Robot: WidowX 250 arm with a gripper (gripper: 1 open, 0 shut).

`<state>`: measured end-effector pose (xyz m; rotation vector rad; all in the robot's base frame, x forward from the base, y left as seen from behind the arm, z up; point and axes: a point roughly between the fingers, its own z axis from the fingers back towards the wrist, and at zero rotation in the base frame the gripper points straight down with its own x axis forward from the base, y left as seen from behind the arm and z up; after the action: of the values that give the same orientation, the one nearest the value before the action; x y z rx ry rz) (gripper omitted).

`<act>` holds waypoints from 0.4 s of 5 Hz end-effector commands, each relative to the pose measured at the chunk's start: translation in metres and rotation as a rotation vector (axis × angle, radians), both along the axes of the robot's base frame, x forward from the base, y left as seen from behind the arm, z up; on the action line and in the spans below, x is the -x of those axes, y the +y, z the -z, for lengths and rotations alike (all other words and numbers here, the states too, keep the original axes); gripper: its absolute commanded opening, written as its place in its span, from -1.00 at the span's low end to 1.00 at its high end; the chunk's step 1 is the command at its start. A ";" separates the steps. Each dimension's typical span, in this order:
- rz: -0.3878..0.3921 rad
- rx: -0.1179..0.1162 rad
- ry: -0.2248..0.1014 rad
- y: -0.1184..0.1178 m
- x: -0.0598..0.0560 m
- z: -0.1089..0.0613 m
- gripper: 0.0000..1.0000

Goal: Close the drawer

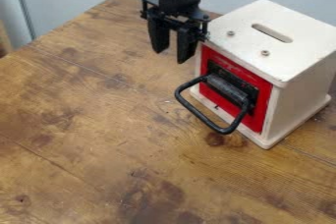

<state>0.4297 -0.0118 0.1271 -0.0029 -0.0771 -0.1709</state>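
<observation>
The drawer (258, 92) shows as a red front panel with a black bracket, set in a cream wooden box casing (282, 51) with a slot on top. Its large black loop handle (207, 108) hangs from the front and rests down toward the table. The drawer front sits about flush with the casing. My gripper (172, 51) hangs pointing down just left of the casing, above and behind the handle. Its two black fingers (157, 39) stand apart with nothing between them. It touches neither the handle nor the red front.
The casing stands near the right edge of a worn wooden table (92, 140). A pale wall rises behind the table's far edge.
</observation>
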 end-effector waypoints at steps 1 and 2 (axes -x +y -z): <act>0.012 0.004 -0.149 -0.008 0.000 -0.070 1.00; 0.017 0.009 -0.147 -0.011 0.007 -0.093 1.00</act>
<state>0.4271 -0.0119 0.1710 -0.0037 -0.0986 -0.1613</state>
